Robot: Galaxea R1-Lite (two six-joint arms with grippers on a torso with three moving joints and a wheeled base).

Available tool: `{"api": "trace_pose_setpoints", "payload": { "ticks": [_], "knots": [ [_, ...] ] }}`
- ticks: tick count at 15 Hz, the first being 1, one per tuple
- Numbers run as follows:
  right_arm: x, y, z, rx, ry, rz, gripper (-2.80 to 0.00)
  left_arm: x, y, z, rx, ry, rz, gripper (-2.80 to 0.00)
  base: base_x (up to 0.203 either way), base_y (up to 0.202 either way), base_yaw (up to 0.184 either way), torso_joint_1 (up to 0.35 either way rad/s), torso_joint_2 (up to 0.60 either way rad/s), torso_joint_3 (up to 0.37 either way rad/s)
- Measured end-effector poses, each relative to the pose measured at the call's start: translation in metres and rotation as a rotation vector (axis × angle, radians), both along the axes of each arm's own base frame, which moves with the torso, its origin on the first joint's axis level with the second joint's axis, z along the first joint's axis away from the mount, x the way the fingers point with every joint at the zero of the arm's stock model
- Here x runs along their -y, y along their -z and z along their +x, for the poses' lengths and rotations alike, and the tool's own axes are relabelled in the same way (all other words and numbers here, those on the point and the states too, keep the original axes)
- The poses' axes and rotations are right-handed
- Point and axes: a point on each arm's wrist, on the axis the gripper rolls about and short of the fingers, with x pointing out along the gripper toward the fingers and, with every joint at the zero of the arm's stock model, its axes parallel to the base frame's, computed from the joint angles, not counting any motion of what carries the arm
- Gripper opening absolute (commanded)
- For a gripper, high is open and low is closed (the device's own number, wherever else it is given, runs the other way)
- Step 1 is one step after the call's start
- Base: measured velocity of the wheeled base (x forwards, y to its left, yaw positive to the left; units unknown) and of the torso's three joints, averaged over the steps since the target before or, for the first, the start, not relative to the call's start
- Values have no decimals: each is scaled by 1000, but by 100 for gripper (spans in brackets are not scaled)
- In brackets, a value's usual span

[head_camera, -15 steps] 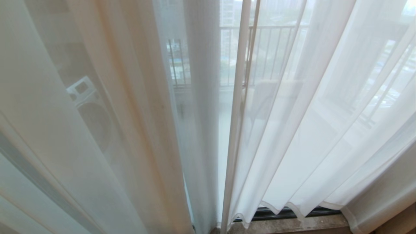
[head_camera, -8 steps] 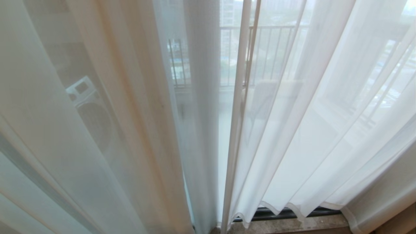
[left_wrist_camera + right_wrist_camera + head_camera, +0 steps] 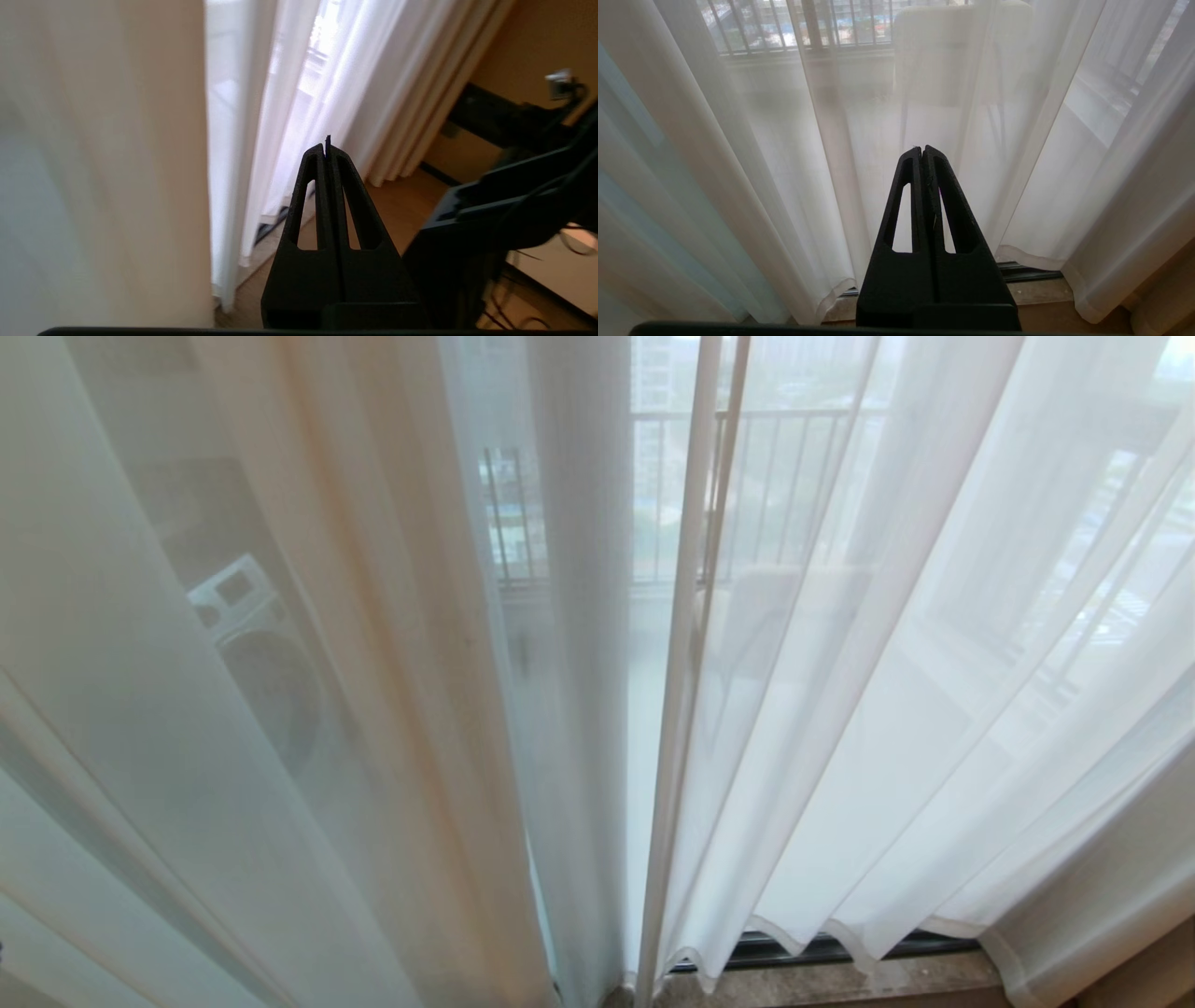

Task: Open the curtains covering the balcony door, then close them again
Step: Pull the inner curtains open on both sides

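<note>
Curtains (image 3: 392,691) drawn shut across the balcony door (image 3: 840,947), two sheer white panels meeting at a hemmed edge (image 3: 686,644) near centre of the head view. Only a dark strip of door track visible under the right panel's hem, above a stone sill (image 3: 840,980). Through the fabric: balcony railing (image 3: 747,420), washing machine (image 3: 252,635) left of the hemmed edge, pale chair shape (image 3: 957,51) right of it.

Left gripper (image 3: 326,142): fingers pressed together, nothing pinched. Pointing along the room side of the curtains, tip clear of the fabric, not touching. Thick opaque fold (image 3: 103,163) close on one side; sheer folds, wood floor (image 3: 402,200) and tan wall (image 3: 537,42) beyond the tip. Black robot structure (image 3: 504,205) beside it, away from the curtains.

Right gripper (image 3: 922,149): fingers pressed together, empty. Facing the curtains head-on, short of the fabric, tip aimed just right of the hemmed edge, above the door track (image 3: 1027,270).

Neither arm visible in the head view.
</note>
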Motion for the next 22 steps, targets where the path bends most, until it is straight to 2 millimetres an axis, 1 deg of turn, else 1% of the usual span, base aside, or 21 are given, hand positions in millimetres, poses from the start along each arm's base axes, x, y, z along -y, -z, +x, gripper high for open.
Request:
{"api": "trace_pose_setpoints", "payload": {
  "ticks": [2,4,8,11,12,15,18,20,22],
  "knots": [
    [0,0,0,0,0,0,-280,3,-12,11,-44,108,-20,-280,0,0,0,0,0,0],
    [0,0,0,0,0,0,-280,8,-23,23,-81,171,-32,-280,0,0,0,0,0,0],
    [0,0,0,0,0,0,-280,21,-41,48,-117,256,-23,-280,0,0,0,0,0,0],
    [0,0,0,0,0,0,-280,33,-50,63,-130,255,-8,-280,0,0,0,0,0,0],
    [0,0,0,0,0,0,-280,38,-52,67,-126,253,-5,0,0,0,0,0,0,0],
    [0,0,0,0,0,0,-280,55,-55,72,-113,252,6,0,0,0,0,0,0,0],
    [0,0,0,0,0,0,-280,75,-59,68,-106,258,23,0,0,0,0,0,0,0],
    [0,0,0,0,0,0,-280,88,-59,65,-104,210,43,0,0,0,0,0,0,0],
    [0,0,0,0,0,0,-280,98,-58,65,-99,113,64,0,0,0,0,0,0,0]
  ]
}}
